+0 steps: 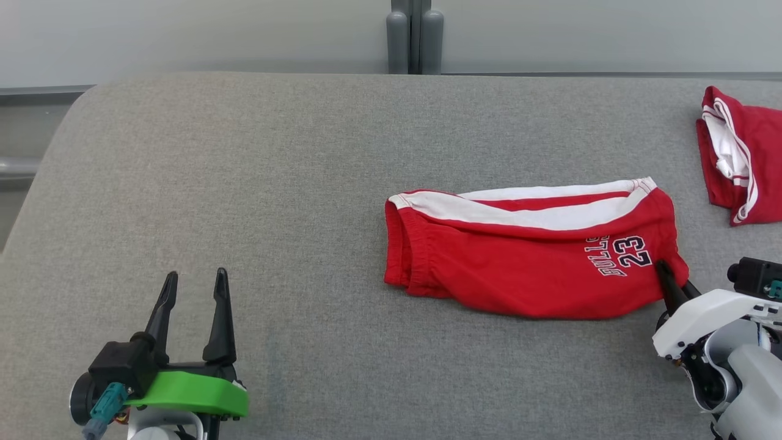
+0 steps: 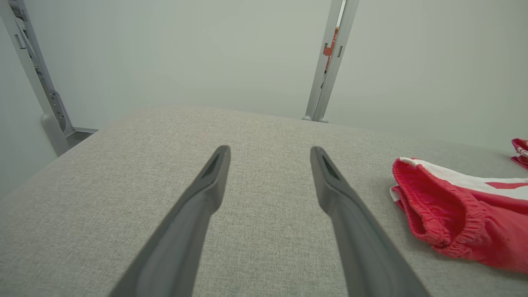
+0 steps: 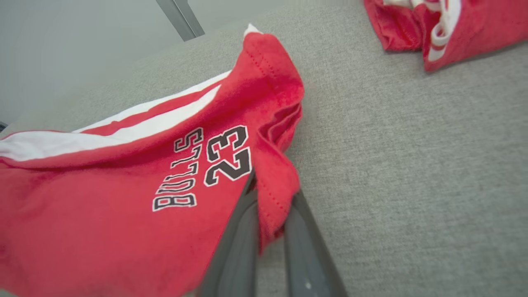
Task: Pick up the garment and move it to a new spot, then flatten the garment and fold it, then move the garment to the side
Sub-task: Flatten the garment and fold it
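Pinching the near right corner of the red shorts (image 1: 525,269), the right gripper (image 1: 667,276) was clamped on the cloth; the left gripper (image 1: 195,282) gaped empty (near left). The shorts lay middle-right on the table (image 1: 244,183). Sliding them slowly seemed best, so the fold would hold.

head high, wrists low, sharing shorts (image 1: 525,269)

Red shorts on grey cloth.
The shorts (image 1: 525,263) are bright red with white side stripes and black, white-edged lettering "BULLS 23". The table (image 1: 244,183) under them is speckled grey fabric. Right of the shorts lies a second garment (image 1: 742,156), red with white trim. Left of the shorts, the left gripper (image 1: 195,281) is black with a green bracket (image 1: 189,391).
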Robot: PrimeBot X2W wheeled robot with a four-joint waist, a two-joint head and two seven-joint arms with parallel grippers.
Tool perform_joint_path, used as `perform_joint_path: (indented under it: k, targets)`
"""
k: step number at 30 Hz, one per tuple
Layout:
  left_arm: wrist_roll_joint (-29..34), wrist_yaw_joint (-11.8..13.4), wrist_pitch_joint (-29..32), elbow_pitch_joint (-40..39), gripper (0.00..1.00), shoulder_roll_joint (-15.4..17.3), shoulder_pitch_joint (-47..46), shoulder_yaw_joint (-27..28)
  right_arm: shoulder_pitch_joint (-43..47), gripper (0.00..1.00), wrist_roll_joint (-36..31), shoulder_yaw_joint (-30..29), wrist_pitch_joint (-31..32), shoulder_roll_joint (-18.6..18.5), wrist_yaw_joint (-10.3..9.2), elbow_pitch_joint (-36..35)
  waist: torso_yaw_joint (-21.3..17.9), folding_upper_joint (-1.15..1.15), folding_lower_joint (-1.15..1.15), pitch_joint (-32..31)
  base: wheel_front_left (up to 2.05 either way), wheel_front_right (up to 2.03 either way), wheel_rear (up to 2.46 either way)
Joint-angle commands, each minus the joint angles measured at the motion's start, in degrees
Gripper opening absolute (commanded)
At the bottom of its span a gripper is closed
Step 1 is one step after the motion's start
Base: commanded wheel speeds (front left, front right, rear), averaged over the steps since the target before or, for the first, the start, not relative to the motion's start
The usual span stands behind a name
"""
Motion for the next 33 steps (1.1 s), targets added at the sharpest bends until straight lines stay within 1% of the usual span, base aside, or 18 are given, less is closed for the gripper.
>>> perform_joint_path:
  k: [1,5,10,16,20,26,33]
  targets:
    - [0.26,0.03,0.0,-0.21,1.0,0.24,0.96,0.05,0.78,0.0,-0.75,-0.46,-0.61,0.41,-0.12,-0.47,0.32,0.0,0.0,-0.41,0.0,0.0,0.0]
    - [0.43,0.03,0.0,-0.36,1.0,0.22,1.61,0.43,-0.03,0.0,-2.85,-0.79,-1.58,1.69,-0.11,-2.46,0.56,0.0,0.0,-1.12,0.0,0.0,0.0]
    - [0.51,0.02,0.0,-0.62,1.0,0.17,2.04,0.86,-1.06,0.0,-6.0,0.39,-2.05,4.43,-0.11,-7.83,1.21,0.0,0.0,-1.72,0.0,0.0,0.0]
    - [0.59,0.02,0.0,-0.89,1.0,0.12,2.1,1.05,-2.33,0.0,-9.19,2.34,0.02,8.19,-0.1,-14.55,2.31,0.0,0.0,-1.7,0.0,0.0,0.0]
    - [0.48,0.02,0.0,-0.92,1.0,0.08,1.86,0.9,-3.12,0.0,-10.78,3.58,1.56,11.3,-0.1,-17.33,3.32,0.0,0.0,-1.34,0.0,0.0,0.0]
    - [-0.12,0.02,0.0,-0.7,1.0,0.01,1.35,0.65,-2.7,0.0,-12.25,5.58,2.63,15.53,-0.1,-18.63,5.32,0.0,0.0,-0.89,0.0,0.0,0.0]
    - [-1.11,0.02,0.0,-0.27,1.0,-0.03,0.74,0.39,-0.76,0.0,-13.07,7.96,2.65,17.26,-0.09,-15.54,6.96,0.0,0.0,-0.43,0.0,0.0,0.0]
